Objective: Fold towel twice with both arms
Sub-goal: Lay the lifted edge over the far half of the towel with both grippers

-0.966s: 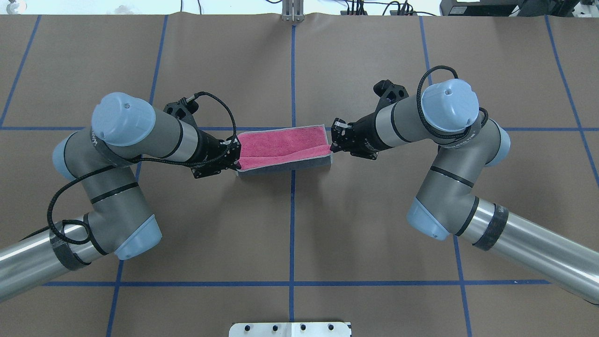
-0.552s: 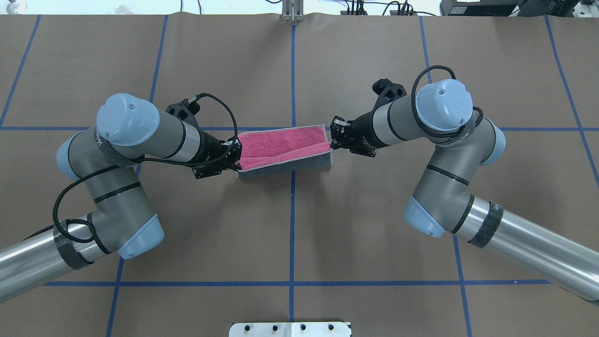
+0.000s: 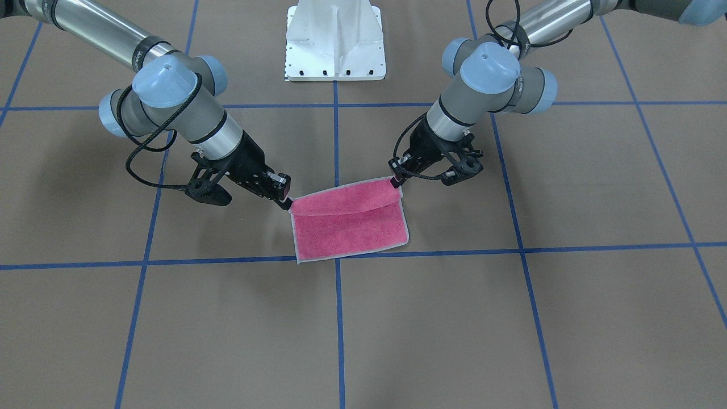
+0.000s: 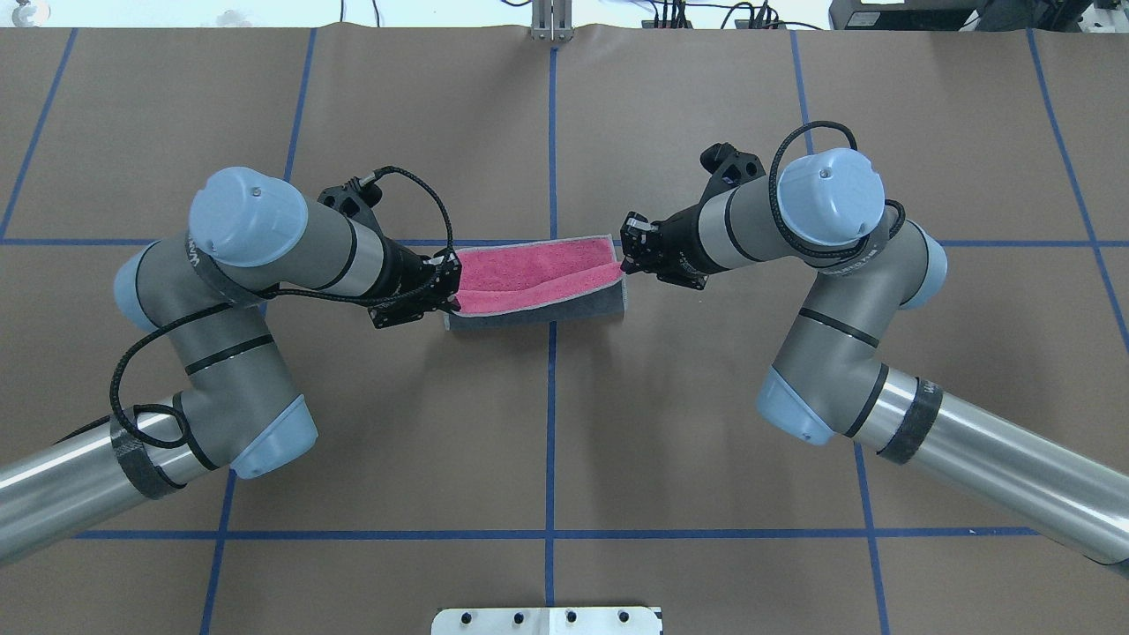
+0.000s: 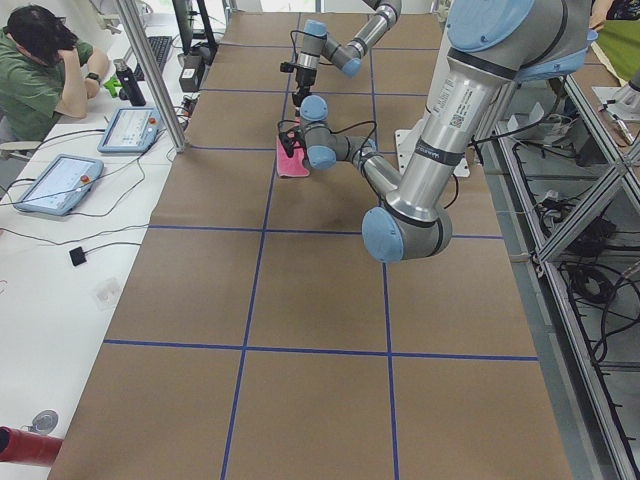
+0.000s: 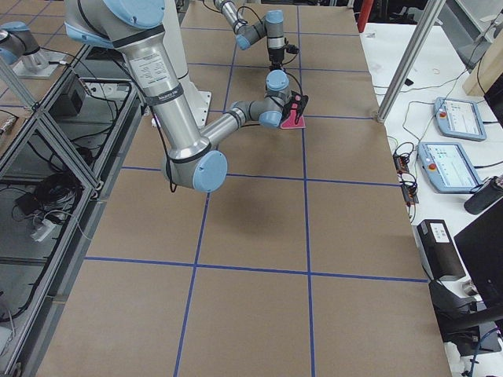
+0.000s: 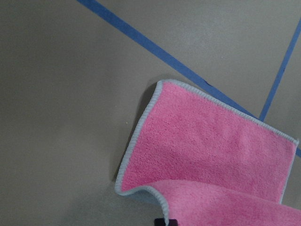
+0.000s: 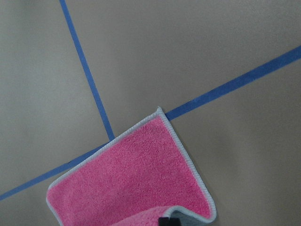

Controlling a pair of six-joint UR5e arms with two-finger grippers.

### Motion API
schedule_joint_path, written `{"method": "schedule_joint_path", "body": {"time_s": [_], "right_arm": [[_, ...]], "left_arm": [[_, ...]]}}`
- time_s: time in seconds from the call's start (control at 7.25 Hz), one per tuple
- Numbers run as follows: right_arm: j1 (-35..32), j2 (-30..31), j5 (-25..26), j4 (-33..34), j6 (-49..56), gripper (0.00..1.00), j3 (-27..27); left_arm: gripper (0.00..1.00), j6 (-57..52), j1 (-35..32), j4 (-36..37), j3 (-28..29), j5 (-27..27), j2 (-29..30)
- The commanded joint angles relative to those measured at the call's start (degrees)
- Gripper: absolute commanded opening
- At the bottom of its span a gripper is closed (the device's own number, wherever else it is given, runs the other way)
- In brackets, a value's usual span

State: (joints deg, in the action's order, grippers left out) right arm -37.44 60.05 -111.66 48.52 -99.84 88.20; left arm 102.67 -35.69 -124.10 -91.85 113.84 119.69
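The towel [image 4: 529, 275] lies at the table's centre, pink face up, its near edge lifted and curled over so the dark grey underside [image 4: 564, 309] shows along the front. My left gripper [image 4: 452, 300] is shut on the near-left corner, and my right gripper [image 4: 624, 257] is shut on the near-right corner. In the front-facing view the towel [image 3: 352, 227] has its raised flap at the top, with the left gripper [image 3: 396, 180] and right gripper [image 3: 285, 201] at the flap's ends. Both wrist views look down on the flat pink part [image 7: 211, 146] [image 8: 131, 179] under the lifted edge.
Blue tape lines [image 4: 551, 423] grid the brown table cover. The white pedestal base [image 3: 335, 40] stands at the robot's side of the table. A person [image 5: 40, 60] sits at a side table with tablets [image 5: 125, 128].
Both grippers have carried the towel's near edge slightly away from the robot. The visible pink strip has narrowed. Both elbows shifted inward.
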Motion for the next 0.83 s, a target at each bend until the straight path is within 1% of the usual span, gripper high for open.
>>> {"method": "schedule_joint_path", "body": {"time_s": [0.0, 0.28, 0.41, 0.69], "right_arm": [[0.09, -1.50, 0.83, 0.00, 0.00, 0.00, -1.09], [0.26, -2.65, 1.62, 0.00, 0.00, 0.00, -3.20], [0.35, -4.31, 2.06, -0.09, 0.00, 0.00, -5.21], [0.35, -4.33, 2.06, -0.09, 0.00, 0.00, -5.58]], "left_arm": [[0.00, 0.07, -0.43, 0.00, 1.58, -1.42, 0.63], [0.00, 0.07, -0.70, 0.00, 2.37, -1.43, 0.72], [0.00, 0.16, -0.70, 0.00, 2.64, -1.95, 1.15], [0.00, 0.24, -0.61, 0.00, 4.22, -3.01, 2.38]]}}
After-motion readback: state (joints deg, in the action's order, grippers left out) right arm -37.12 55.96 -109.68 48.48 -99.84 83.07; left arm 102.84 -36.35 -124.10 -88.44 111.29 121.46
